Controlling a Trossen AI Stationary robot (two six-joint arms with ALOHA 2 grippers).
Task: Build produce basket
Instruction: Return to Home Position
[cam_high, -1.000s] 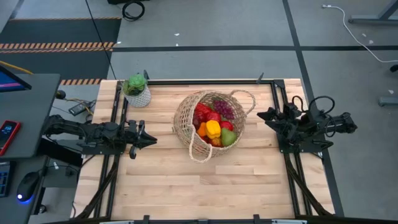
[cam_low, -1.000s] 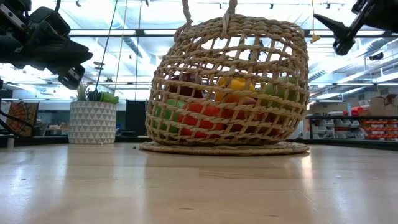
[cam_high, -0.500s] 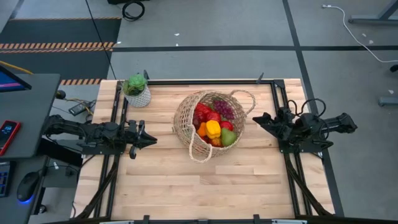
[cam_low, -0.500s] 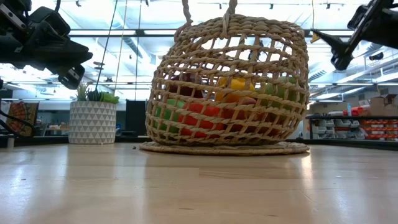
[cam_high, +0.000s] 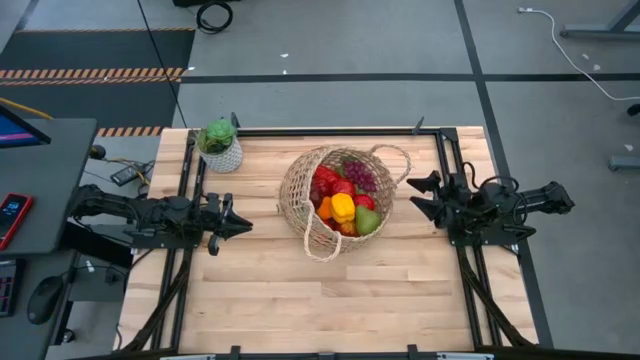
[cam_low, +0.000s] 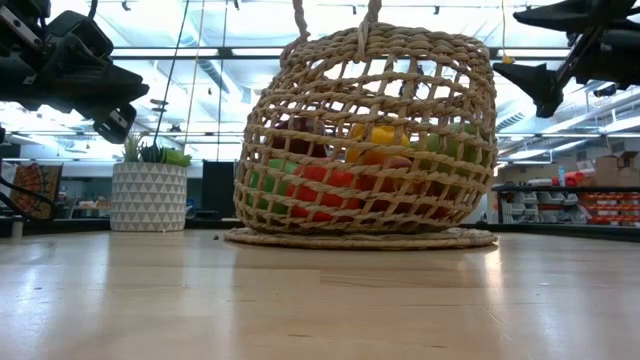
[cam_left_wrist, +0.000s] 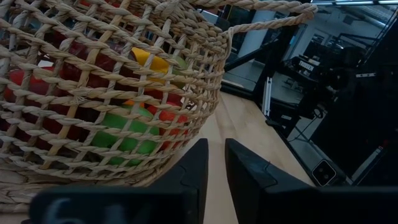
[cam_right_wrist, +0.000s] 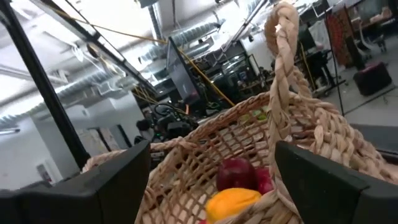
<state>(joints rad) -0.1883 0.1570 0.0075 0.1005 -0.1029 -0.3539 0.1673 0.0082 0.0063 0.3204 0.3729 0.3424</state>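
Observation:
The tan wicker basket (cam_high: 300, 195) (cam_low: 365, 130) stands on its flat base at the table's middle, one loop handle toward the near edge and one toward the far right. The produce (cam_high: 345, 200) lies inside it: a yellow pepper (cam_high: 343, 207), a green pear (cam_high: 368, 221), purple grapes (cam_high: 360, 176) and red fruits. Through the weave the left wrist view shows green and red pieces (cam_left_wrist: 121, 127). My left gripper (cam_high: 245, 225) (cam_left_wrist: 216, 155) is slightly open, level, left of the basket and pointing at it. My right gripper (cam_high: 412, 196) (cam_low: 525, 45) (cam_right_wrist: 221, 180) is open, raised, just right of the basket's handle (cam_right_wrist: 283, 68).
A small white pot with a green plant (cam_high: 220, 146) (cam_low: 150, 192) stands at the table's far left corner. Black frame rails (cam_high: 190, 180) run along the left and right table edges. Bare wood (cam_high: 330, 300) lies between the basket and the near edge.
My right gripper has sunk a little and rolled about the line it points along, so that its two fingers now stand one above the other in the low view. It stays open beside the basket. The basket and my left gripper have kept still.

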